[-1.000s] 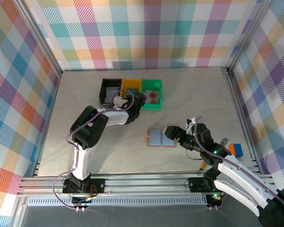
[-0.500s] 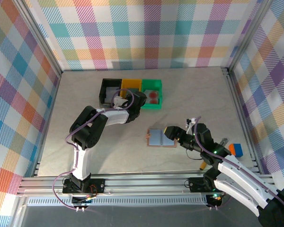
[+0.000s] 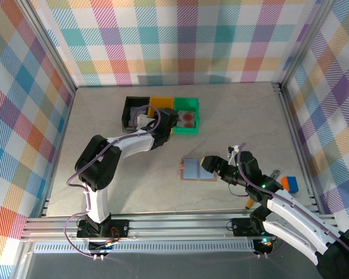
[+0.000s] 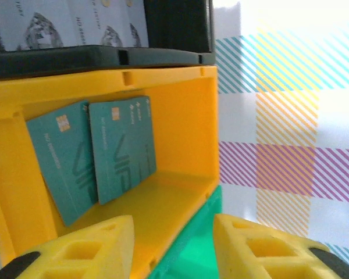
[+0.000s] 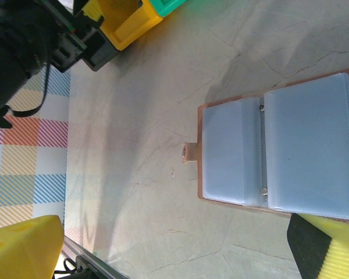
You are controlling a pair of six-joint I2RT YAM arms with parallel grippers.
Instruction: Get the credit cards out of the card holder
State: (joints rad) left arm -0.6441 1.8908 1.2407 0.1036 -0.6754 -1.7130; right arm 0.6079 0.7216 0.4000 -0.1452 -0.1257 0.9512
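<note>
The card holder (image 3: pixel 196 169) is laid open on the bench (image 5: pixel 134 116), right of centre and towards the near side, with its grey-blue pockets turned upward. The right gripper (image 5: pixel 171 235) is held low beside it, jaws spread wide and pinching nothing; one finger (image 5: pixel 331 247) is seen at the holder's right edge, the other well apart from it. Along the far side three bins are set touching in a row: a black bin (image 3: pixel 134 114) on the left, a yellow bin (image 4: pixel 180 145) in the middle and a green bin (image 3: pixel 187 115) on the right. The left gripper (image 4: pixel 171 229) is held by the yellow bin, jaws parted and closed on nothing. Two teal-blue cards (image 4: pixel 93 154) are leaned side by side against the yellow bin's inner wall; grey-white cards (image 4: pixel 75 23) are seen in the black bin; pale cards with red-orange spots (image 3: pixel 188 117) are seen in the green bin.
</note>
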